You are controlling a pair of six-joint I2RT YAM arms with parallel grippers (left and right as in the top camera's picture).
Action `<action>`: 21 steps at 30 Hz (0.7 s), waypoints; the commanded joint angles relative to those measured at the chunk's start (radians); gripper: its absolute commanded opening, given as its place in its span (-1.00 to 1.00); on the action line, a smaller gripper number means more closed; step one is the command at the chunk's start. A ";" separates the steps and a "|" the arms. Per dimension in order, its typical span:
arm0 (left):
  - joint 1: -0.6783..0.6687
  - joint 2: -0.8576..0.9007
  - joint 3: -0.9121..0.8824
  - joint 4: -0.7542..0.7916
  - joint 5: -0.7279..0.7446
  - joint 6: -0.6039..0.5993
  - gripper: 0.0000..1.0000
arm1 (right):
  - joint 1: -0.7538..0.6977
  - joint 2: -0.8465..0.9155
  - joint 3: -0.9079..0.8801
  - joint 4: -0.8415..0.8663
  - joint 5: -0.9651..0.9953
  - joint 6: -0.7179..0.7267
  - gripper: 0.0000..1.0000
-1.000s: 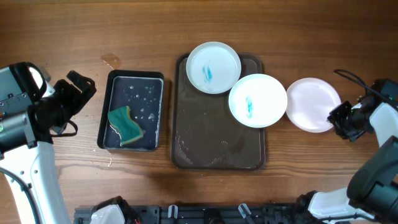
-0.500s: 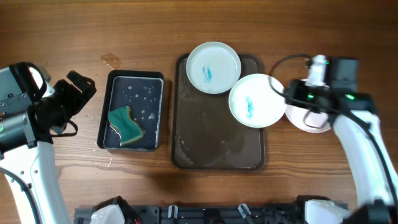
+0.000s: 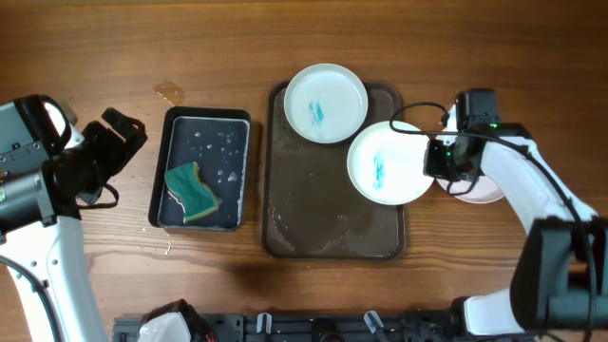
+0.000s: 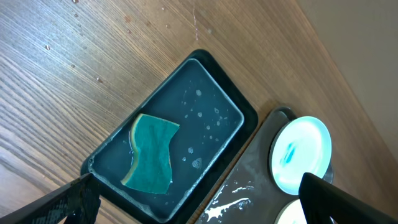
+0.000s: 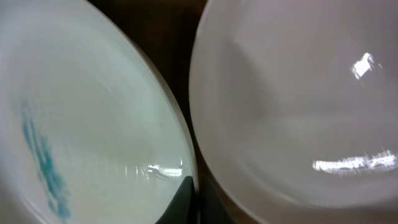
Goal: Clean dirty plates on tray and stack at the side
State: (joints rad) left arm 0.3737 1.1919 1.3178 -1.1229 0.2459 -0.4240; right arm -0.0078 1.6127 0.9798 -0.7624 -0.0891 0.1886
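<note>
The tray [image 3: 323, 214] lay at the middle of the tabletop [image 3: 285, 38], dark brown and wet. One smeared plate [image 3: 326, 103] sat at the tray's far end, its rim overhanging the tray's far edge. A second smeared plate [image 3: 385, 163] lay across the tray's right rim, partly on the tray and partly beyond it. The third plate [image 5: 292, 93], clean white in the right wrist view, rested on the tabletop just right of the tray, close beside the second smeared plate and mostly under the right arm [image 3: 537, 190]. The right jaws were at the second smeared plate's edge farthest from the tray's middle. One dark finger [image 5: 185, 199] showed at that rim, and the right jaws were closed on the plate. Left of the tray, a black tray [image 3: 161, 171] held water droplets and a green sponge [image 3: 193, 193]. The left arm [image 3: 33, 152] hung well left of the tray, beyond the black tray. The left jaws were spread wide with nothing between them.
</note>
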 commanded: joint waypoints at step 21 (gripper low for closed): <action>-0.051 0.016 0.015 -0.033 0.138 0.068 0.99 | 0.383 -0.102 -0.153 0.181 -0.057 0.322 -0.43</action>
State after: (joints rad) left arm 0.3710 1.1923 1.3178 -1.1141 0.3103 -0.4385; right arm 0.3752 1.5436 0.7544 -0.5392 -0.1791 0.6250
